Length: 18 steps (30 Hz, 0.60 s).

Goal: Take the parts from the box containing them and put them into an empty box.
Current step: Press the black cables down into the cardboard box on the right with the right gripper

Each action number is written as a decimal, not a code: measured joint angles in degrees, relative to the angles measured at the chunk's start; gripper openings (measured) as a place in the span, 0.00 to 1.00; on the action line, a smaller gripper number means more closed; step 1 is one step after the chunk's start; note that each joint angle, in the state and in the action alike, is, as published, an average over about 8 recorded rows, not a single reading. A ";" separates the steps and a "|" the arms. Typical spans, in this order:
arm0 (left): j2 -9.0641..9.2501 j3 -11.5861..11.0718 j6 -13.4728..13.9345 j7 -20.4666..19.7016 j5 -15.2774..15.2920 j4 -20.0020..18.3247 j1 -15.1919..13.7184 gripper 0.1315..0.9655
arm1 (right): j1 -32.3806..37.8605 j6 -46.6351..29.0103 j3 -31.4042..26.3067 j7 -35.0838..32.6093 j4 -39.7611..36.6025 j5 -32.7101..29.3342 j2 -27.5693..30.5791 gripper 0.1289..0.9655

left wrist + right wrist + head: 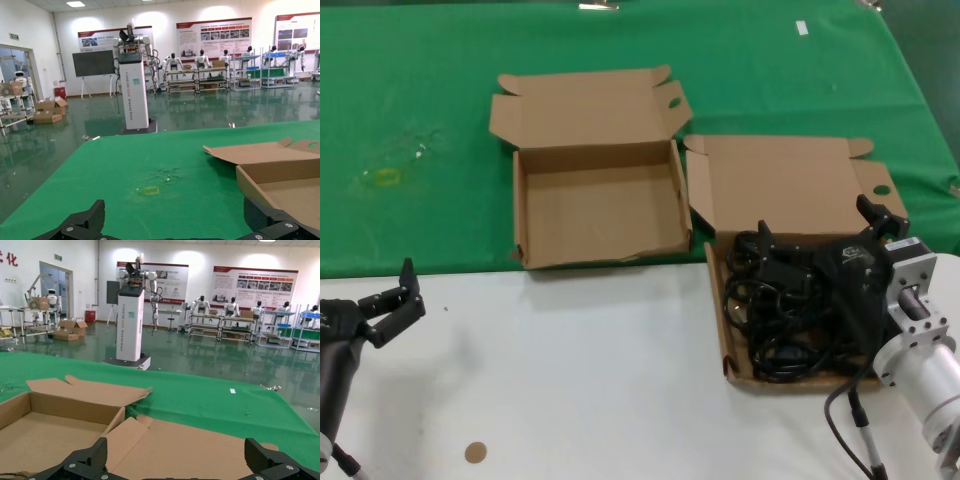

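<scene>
Boxes, two alike, lids thrown back, side by side across the seam between green cloth (440,100) and white surface (570,380). Empty box (600,205) to the left, wholly on the green, bare brown floor showing, front wall at the cloth's edge. Box with the parts (728,330) to the right and nearer, tray on the white, lid (780,185) lying back on the green, its left corner just beside the empty box's right wall. Tangle of black cables and parts (775,310) filling the tray. Right gripper (815,235) low over that tangle, fingers (765,238) spread wide. Left gripper (392,300) well apart over open white at the near left, fingers spread, holding nothing. Small brown disc (474,452) near the front edge. Only in the wrist views: a hall beyond, a white robot pedestal (134,90), shelving, wall posters.
</scene>
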 joint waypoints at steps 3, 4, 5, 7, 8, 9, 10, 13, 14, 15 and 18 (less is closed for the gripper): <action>0.00 0.00 0.00 0.00 0.00 0.00 0.00 1.00 | 0.00 0.00 0.00 0.00 0.00 0.00 0.00 1.00; 0.00 0.00 0.00 0.00 0.00 0.00 0.00 1.00 | 0.00 0.00 0.00 0.00 0.00 0.00 0.00 1.00; 0.00 0.00 0.00 0.00 0.00 0.00 0.00 1.00 | 0.00 0.00 0.00 0.00 0.00 0.00 0.00 1.00; 0.00 0.00 0.00 0.00 0.00 0.00 0.00 1.00 | 0.00 0.00 0.00 0.00 0.00 0.00 0.00 1.00; 0.00 0.00 0.00 0.00 0.00 0.00 0.00 1.00 | 0.00 0.00 0.00 0.00 0.00 0.00 0.00 1.00; 0.00 0.00 0.00 0.00 0.00 0.00 0.00 1.00 | 0.00 0.00 0.00 0.00 0.00 0.00 0.00 1.00; 0.00 0.00 0.00 0.00 0.00 0.00 0.00 1.00 | 0.00 0.00 0.00 0.00 0.00 0.00 0.00 1.00; 0.00 0.00 0.00 0.00 0.00 0.00 0.00 1.00 | 0.00 0.00 0.00 0.00 0.00 0.00 0.00 1.00; 0.00 0.00 0.00 0.00 0.00 0.00 0.00 1.00 | 0.00 0.00 0.00 0.00 0.00 0.00 0.00 1.00; 0.00 0.00 0.00 0.00 0.00 0.00 0.00 1.00 | 0.00 0.00 0.00 0.00 0.00 0.00 0.00 1.00; 0.00 0.00 0.00 0.00 0.00 0.00 0.00 1.00 | 0.00 0.00 0.00 0.00 0.00 0.00 0.00 1.00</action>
